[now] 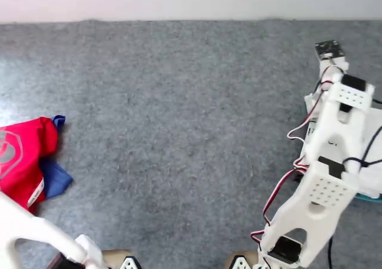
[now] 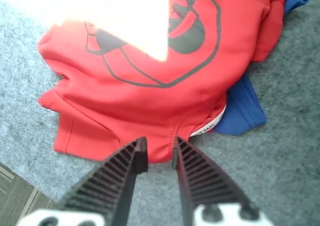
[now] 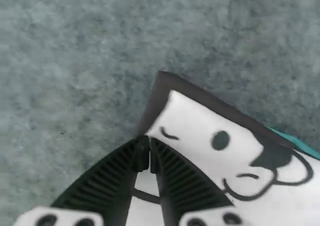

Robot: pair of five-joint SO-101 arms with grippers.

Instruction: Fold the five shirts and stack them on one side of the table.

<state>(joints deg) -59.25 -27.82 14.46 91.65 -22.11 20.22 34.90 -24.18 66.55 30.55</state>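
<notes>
Red shirt (image 2: 150, 105) hem at parted L jaws' tips; R jaws clenched over white shirt (image 3: 200, 121).

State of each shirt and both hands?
Red shirt: loosely bunched, on top.
Blue shirt: mostly covered by red shirt.
White shirt: flat, over teal cloth.
Left hand: slightly open, over red shirt's hem.
Right hand: shut, at white shirt's edge.

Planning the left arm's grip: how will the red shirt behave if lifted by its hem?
The red shirt looks soft and creased, so it will probably droop, not hold shape. It overlaps a blue shirt, which might drag along. The table looks fuzzy, so pushing would likely bunch it.
</notes>
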